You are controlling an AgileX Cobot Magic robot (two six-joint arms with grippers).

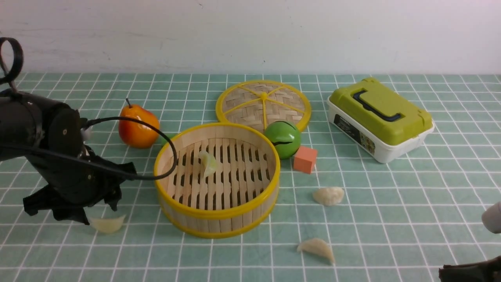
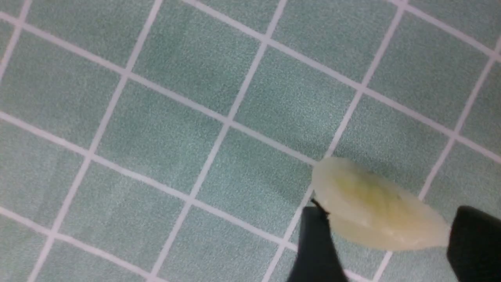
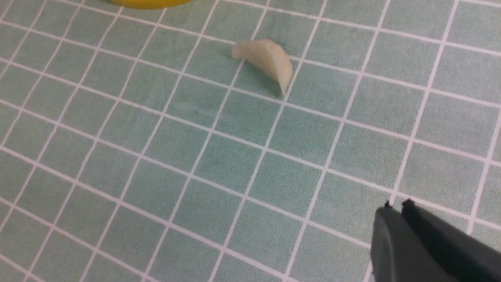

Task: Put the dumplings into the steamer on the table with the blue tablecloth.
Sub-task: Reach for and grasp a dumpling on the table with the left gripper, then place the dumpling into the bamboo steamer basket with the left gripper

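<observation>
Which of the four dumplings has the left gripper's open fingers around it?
The yellowish dumpling on the cloth left of the steamer; one lies inside the steamer, two right of it.

Steamer rims [image 1: 217, 213] yellow; tablecloth [image 1: 391, 219] teal w/ white grid.

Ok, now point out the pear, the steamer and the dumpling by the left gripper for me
Pear [image 1: 137, 131]: front view, on its orange-red side.
Steamer [image 1: 217, 214]: front view, on the yellow rim nearest the camera.
Dumpling by the left gripper [image 2: 375, 207]: left wrist view, on its plump middle.
</observation>
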